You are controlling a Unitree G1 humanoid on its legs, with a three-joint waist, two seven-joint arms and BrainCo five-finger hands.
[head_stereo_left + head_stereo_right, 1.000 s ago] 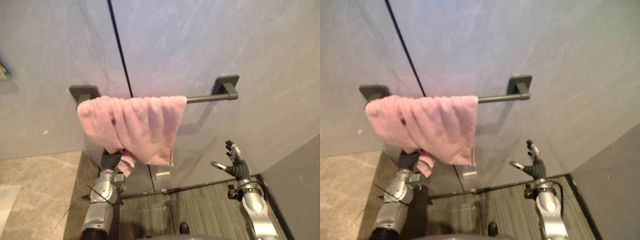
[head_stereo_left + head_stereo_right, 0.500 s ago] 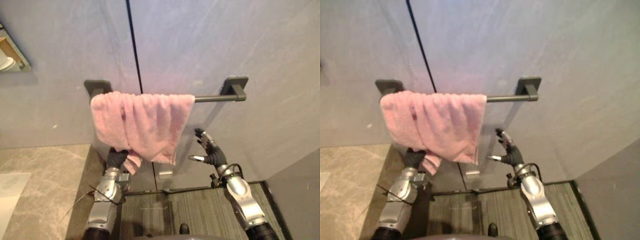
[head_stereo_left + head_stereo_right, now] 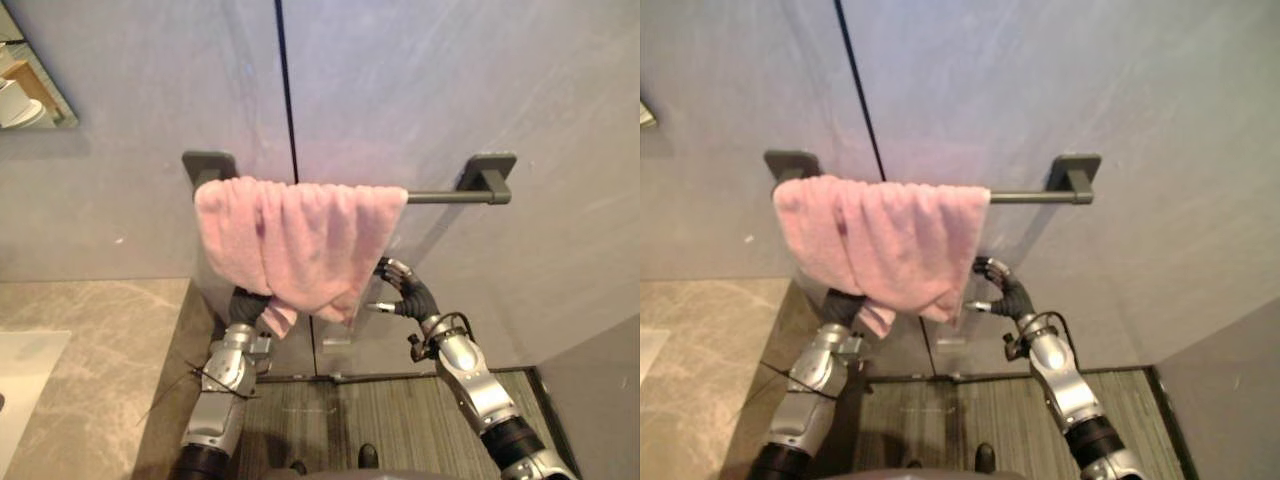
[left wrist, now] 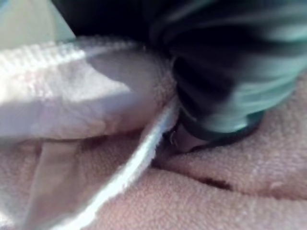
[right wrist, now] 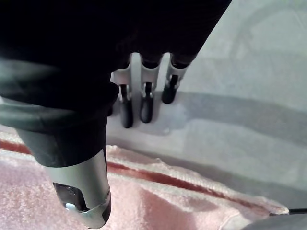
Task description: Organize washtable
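Hanging over the rail, the pink towel covers the left hand, so I cannot tell its grip. The right hand is spread just beside the towel's edge.

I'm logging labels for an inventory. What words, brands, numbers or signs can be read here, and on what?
None can be read.
On the towel, the towel bar and the wall no print shows.
The small pale plate low on the wall is too small to read.
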